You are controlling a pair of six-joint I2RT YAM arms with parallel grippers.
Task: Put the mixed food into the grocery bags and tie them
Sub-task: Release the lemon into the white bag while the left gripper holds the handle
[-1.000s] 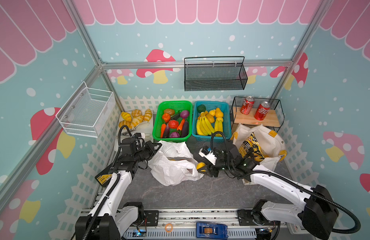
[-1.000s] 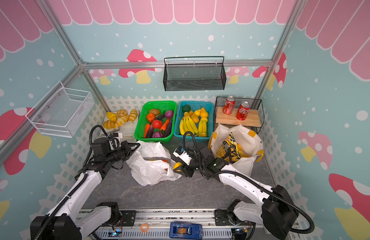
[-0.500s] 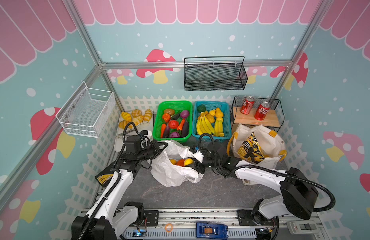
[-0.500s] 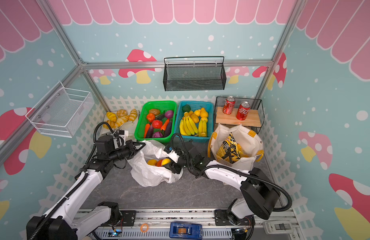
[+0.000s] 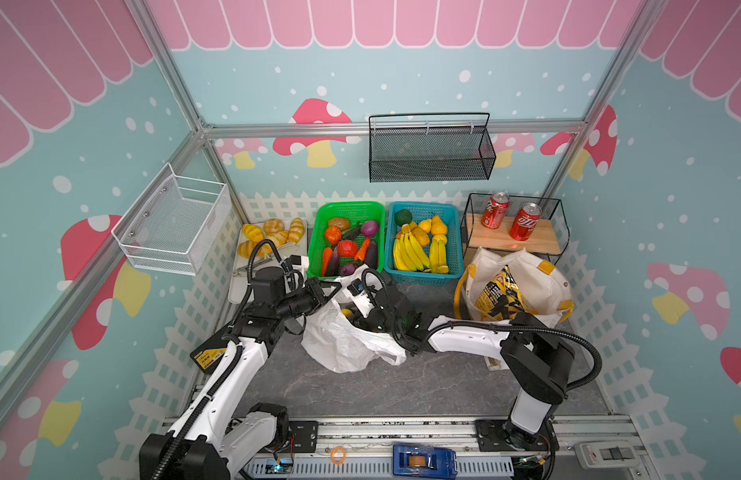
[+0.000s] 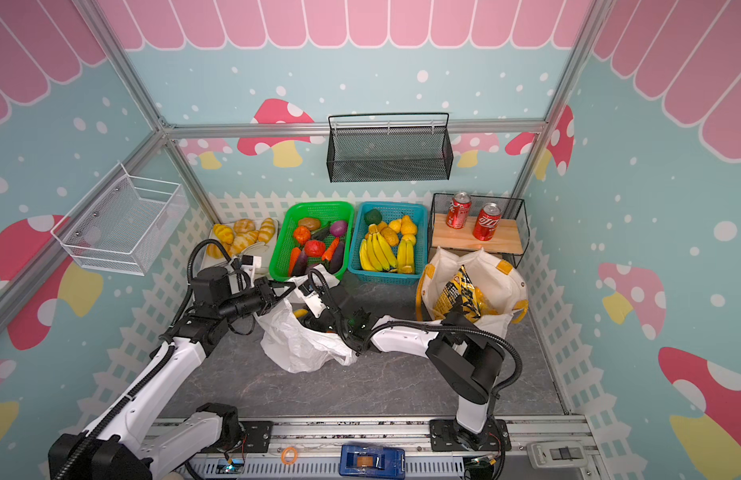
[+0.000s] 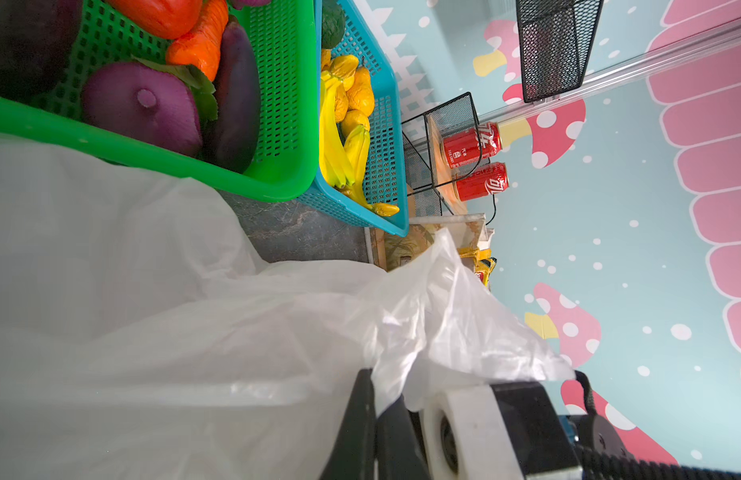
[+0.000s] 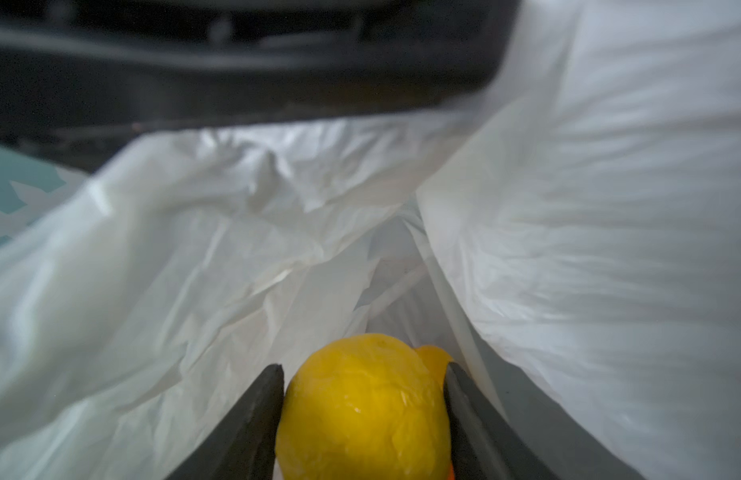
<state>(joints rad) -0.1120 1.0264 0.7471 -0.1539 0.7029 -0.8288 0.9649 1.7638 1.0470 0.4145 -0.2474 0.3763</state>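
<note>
Since a second ago the right pincer point(image 8: 365, 370) had moved from beside the white plastic bag point(image 5: 343, 345) into the bag's mouth, carrying the yellow fruit point(image 8: 362, 411) with it. The bag's top edge had also lifted toward the left arm.

In the right wrist view the fruit sat between the two dark fingers, both against its sides, so the pincer stood fairly wide and closed around it. White plastic surrounded it on every side. A bit of orange showed just behind the fruit, too small to identify. In both top views the pincer tips were hidden inside the bag and only a sliver of yellow showed at the opening.

The left pincer point(image 5: 325, 293) was fully closed, pinching a fold of the bag's rim and holding it up off the tabletop point(image 5: 402, 386). The left wrist view showed the plastic trapped between its fingers point(image 7: 362, 415).

The bag sat mid-tabletop, just in front of the green basket point(image 5: 348, 204) of vegetables. The blue basket point(image 5: 422, 204) of bananas and yellow fruit stood beside it.

The cloth tote point(image 5: 539, 282) stood open well to the right with a yellow-and-black snack packet point(image 5: 495, 293) inside. Two soda cans point(image 5: 496, 210) stood upright on the wire shelf behind it. Bread rolls point(image 5: 273, 232) lay at the back left.
</note>
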